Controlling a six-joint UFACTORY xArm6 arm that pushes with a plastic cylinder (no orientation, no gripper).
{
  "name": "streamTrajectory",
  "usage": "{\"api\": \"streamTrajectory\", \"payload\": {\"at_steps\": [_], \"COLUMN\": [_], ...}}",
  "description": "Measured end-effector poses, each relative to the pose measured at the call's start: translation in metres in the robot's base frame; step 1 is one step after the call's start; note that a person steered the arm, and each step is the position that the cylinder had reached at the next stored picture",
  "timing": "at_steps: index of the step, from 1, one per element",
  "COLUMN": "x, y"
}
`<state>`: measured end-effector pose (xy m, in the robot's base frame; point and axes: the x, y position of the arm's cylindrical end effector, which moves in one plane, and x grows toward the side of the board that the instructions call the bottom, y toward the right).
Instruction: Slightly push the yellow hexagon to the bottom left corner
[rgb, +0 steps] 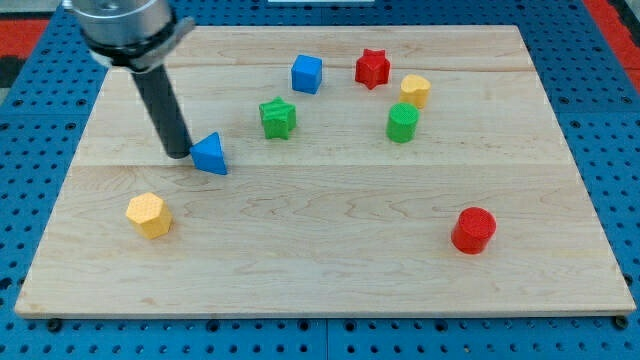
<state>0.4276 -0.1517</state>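
Note:
The yellow hexagon (149, 214) sits on the wooden board (320, 260) at the view's lower left. My tip (179, 153) rests on the board just left of the blue triangle (210, 154), touching or nearly touching it. The tip is above and slightly right of the yellow hexagon, about a block's width or more away from it. The dark rod rises from the tip toward the view's top left.
A green star (278, 117), blue cube (307, 73), red star (372, 68), yellow heart (416, 90) and green cylinder (402, 123) lie in the upper middle. A red cylinder (473, 230) stands at lower right. The board's left edge is near the hexagon.

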Motion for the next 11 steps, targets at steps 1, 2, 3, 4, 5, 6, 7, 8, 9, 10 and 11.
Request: {"api": "streamTrajectory", "payload": {"at_steps": [1,2,3,4,5,6,7,8,9,10,11], "x": [-0.002,-0.003,0.012,0.046,0.043,0.056,0.090,0.097,0.094,0.122,0.163], "y": [0.031,0.034,-0.016,-0.017,-0.002,0.027,-0.002,-0.050,-0.063,-0.012,-0.042]}}
